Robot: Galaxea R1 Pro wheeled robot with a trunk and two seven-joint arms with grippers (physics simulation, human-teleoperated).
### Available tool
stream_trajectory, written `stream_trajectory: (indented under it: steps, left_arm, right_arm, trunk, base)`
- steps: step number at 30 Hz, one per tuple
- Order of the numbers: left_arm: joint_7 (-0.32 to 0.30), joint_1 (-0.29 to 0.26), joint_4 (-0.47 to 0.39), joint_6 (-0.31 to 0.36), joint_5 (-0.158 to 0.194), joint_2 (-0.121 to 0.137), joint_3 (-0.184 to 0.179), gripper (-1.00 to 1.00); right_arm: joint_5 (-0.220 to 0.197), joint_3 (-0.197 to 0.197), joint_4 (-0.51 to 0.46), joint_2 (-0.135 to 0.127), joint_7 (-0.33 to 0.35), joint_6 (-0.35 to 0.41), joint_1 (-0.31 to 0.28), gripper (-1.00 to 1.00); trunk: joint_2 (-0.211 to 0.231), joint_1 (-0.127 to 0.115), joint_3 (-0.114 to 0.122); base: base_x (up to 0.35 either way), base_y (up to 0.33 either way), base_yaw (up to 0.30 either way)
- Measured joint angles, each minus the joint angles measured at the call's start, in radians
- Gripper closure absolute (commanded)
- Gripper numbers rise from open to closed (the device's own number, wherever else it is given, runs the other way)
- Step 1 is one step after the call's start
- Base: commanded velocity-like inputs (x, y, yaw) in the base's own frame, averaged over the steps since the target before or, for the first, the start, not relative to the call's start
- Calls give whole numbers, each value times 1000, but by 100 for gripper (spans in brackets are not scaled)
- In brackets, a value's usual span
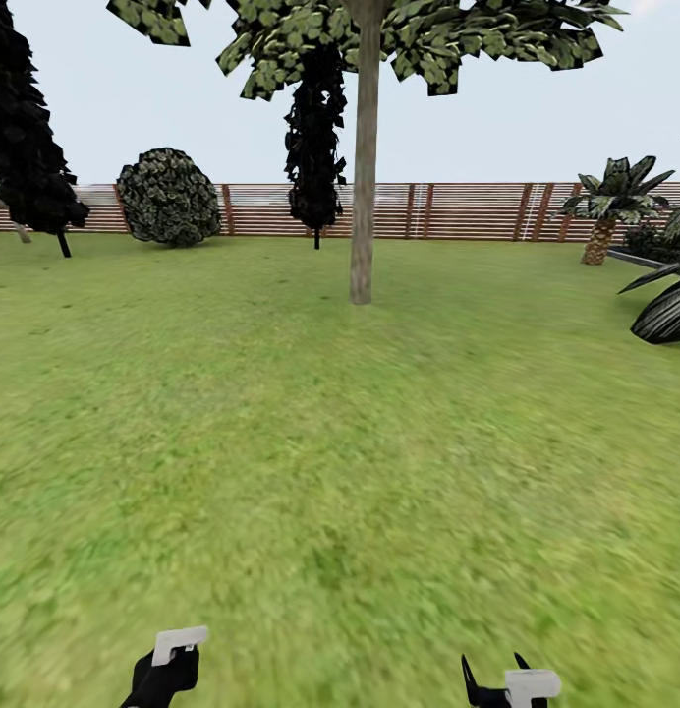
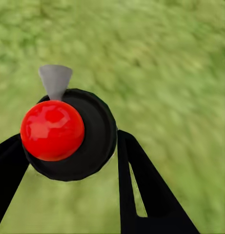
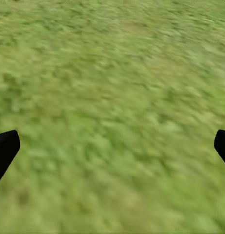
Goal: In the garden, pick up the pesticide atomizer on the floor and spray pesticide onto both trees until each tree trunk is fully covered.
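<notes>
My left claw point(image 2: 73, 161) grips red-topped black atomizer point(image 2: 68, 134); pale thick trunk point(image 1: 364, 177) upper centre, straight ahead; right claw point(image 3: 112, 146) wide, empty.

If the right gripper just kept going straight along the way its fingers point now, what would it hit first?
Most likely the grass lawn: beyond the open right gripper the right wrist view has nothing but turf, with nothing between the fingers. How far down the lawn lies is unclear from these pictures.

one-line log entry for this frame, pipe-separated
phase: crossing lawn toward tree trunk | left gripper: shut on pesticide atomizer | right gripper: open, nothing held | spray: none seen
</notes>
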Motion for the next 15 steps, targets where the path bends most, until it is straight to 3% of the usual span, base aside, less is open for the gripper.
stream_trajectory:
  steps: [15]
  left_arm:
    - [0,0,0,0,0,0,0,100]
  right_arm:
    - [0,0,0,0,0,-1,0,-100]
  trunk:
    - [0,0,0]
  base:
    - [339,0,0]
